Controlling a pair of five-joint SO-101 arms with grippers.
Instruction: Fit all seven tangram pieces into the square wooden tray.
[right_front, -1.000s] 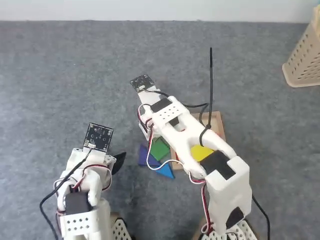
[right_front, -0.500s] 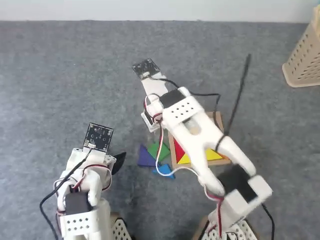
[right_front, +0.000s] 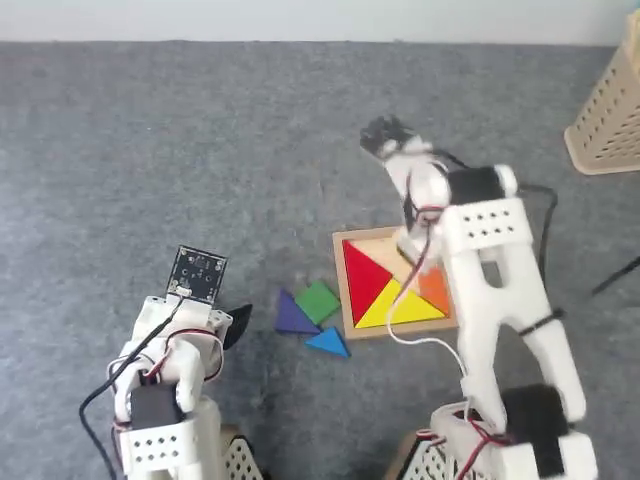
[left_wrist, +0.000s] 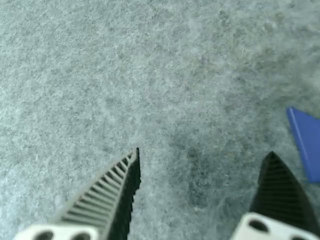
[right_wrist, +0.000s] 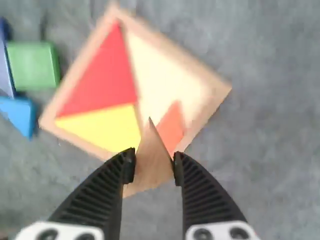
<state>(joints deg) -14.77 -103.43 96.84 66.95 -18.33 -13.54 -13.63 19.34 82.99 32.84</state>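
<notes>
- White and bulky, the right arm hangs over the tray, so I'd make every correction from the wrist, not the shoulder. That way I avoid sweeping across pieces already seated.
- The left gripper (left_wrist: 202, 155) is spread wide over bare grey carpet (left_wrist: 125, 65) and holds nothing. The purple triangle (left_wrist: 306, 142) is off to one side of it. I'd leave that arm parked while the other one works.
- The wooden tray (right_front: 339, 285) lies between the arms' bases and the far carpet. Its bare pocket (right_wrist: 160, 80) is where I'm aiming.
- The red triangle (right_front: 365, 283) and yellow triangle (right_front: 400, 310) sit flat inside, touching along one edge. I'd use red's slanted side as a fence to slide against.
- The right gripper (right_wrist: 153, 152) has its fingers drawn close on a tan triangle (right_wrist: 150, 135), whose tip pokes out past them.
- The fingers cover the base of that piece, so I'm only fairly sure of its full shape.
- I'd rotate it until one edge runs parallel to the pocket wall, lower it level, and let go only once it rests flat.
- The orange piece (right_front: 434, 290) sits at the tray's rim just beside the drop zone, and a tilted entry could ride up on it.
- The green square (right_front: 318, 300) and blue triangle (right_front: 329, 343) wait on the carpet near the tray's outer edge, alongside the purple one.
</notes>
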